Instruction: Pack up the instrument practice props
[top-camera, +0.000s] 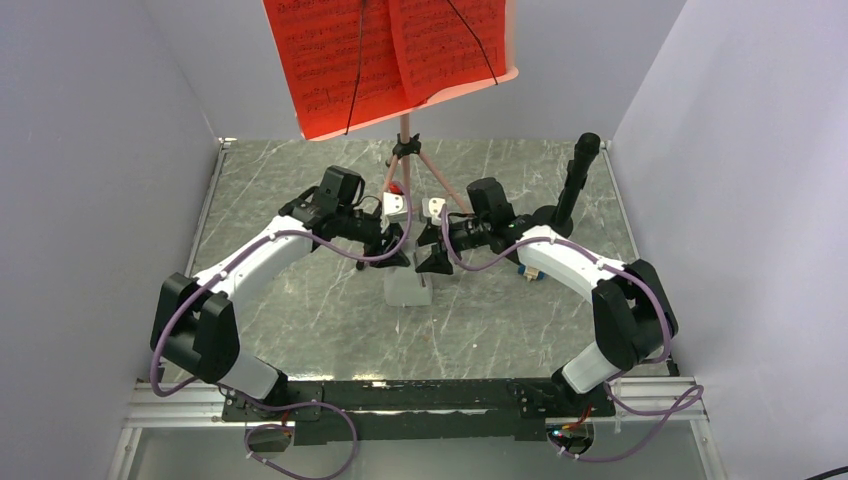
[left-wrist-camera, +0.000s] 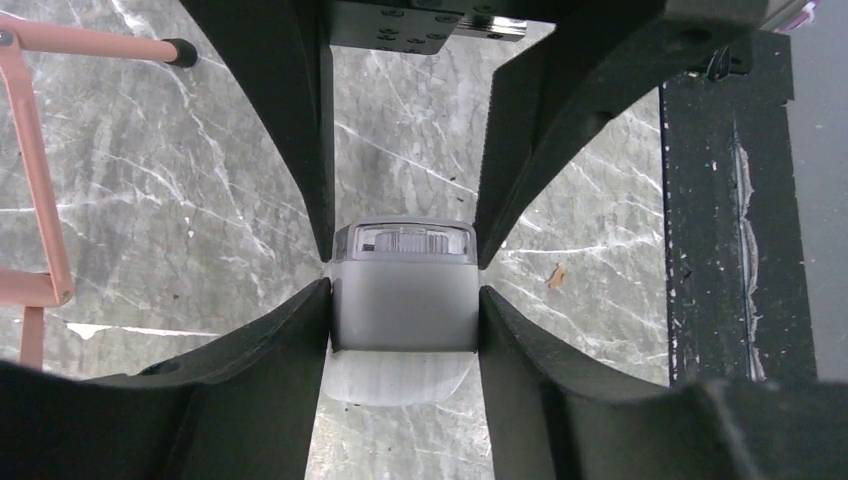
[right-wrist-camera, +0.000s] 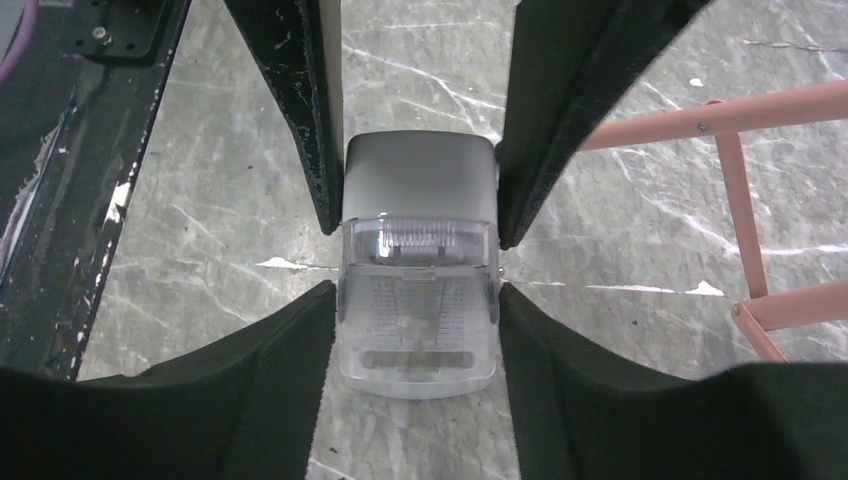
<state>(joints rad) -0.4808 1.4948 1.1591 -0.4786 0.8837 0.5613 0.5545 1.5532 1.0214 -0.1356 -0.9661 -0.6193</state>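
Marbled grey counter (top-camera: 300, 310), boxed in by pale walls, carries everything. The white wedge-shaped metronome (top-camera: 408, 290) stands near its middle, just in front of the pink music stand's (top-camera: 404, 150) tripod legs. The red sheet-music pages (top-camera: 350, 60) rest on the stand's desk above.

Both arms meet over the metronome. In each wrist view the left end effector (top-camera: 392, 256) and the right end effector (top-camera: 433, 263) have their fingers opening beside its two flanks, so neither is clamped on it. The clear scale face looks toward the right wrist camera and the plain grey back toward the left.

The step in hand appears to be a two-handed release of the metronome. To do it well:
- Both grippers should open together and evenly, or the body may twist with one of them.
- The tapered sides could let it slip downward, so firm, even pressure matters.
- Draw the open hands back toward the arms' bases, away from the tripod legs just behind.
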